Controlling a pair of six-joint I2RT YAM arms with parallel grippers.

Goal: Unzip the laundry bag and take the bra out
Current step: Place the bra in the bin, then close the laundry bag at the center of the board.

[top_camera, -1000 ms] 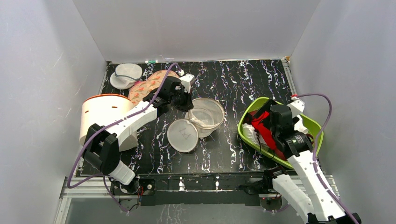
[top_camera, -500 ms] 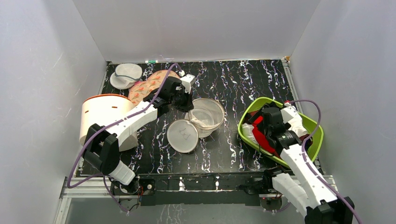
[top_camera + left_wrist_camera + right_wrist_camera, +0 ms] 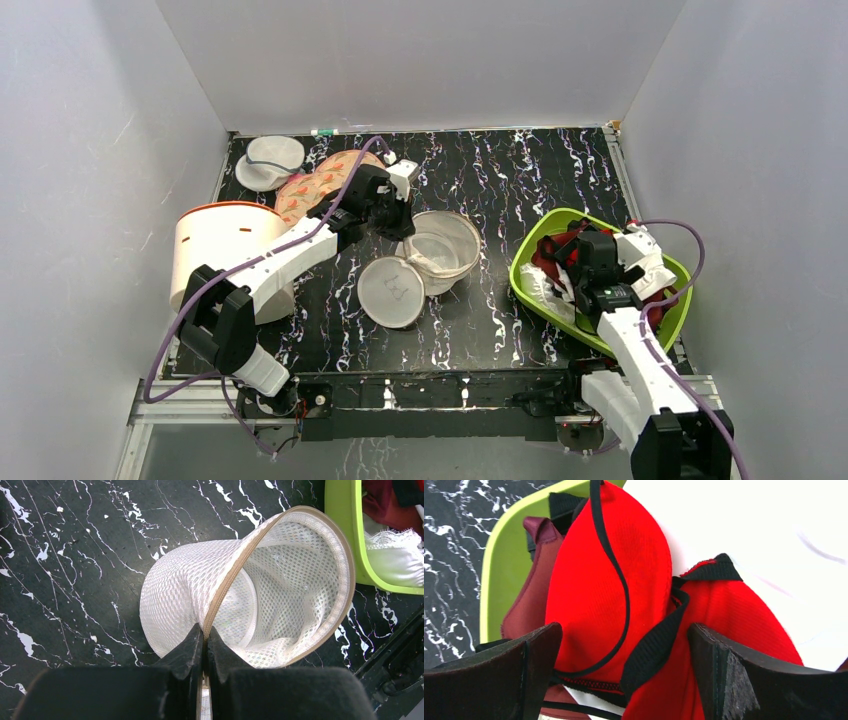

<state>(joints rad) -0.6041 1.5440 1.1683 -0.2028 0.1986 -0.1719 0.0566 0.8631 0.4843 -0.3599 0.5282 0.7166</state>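
Claw left (image 3: 204, 635) pinched onto laundry bag (image 3: 280, 580) rim | claw right (image 3: 624, 642) wide open over bra (image 3: 594, 580) | dark mark (image 3: 397, 285) illegible

Open laundry bag (image 3: 445, 246) on table (image 3: 520, 180); right arm (image 3: 640, 352) over green tray (image 3: 521, 286)

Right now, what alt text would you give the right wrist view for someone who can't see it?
The open right claw hangs over a bright red bra, one dark finger either side of its cup, which a thin dark strap crosses. The bra rests against a maroon garment inside a lime-green tub.
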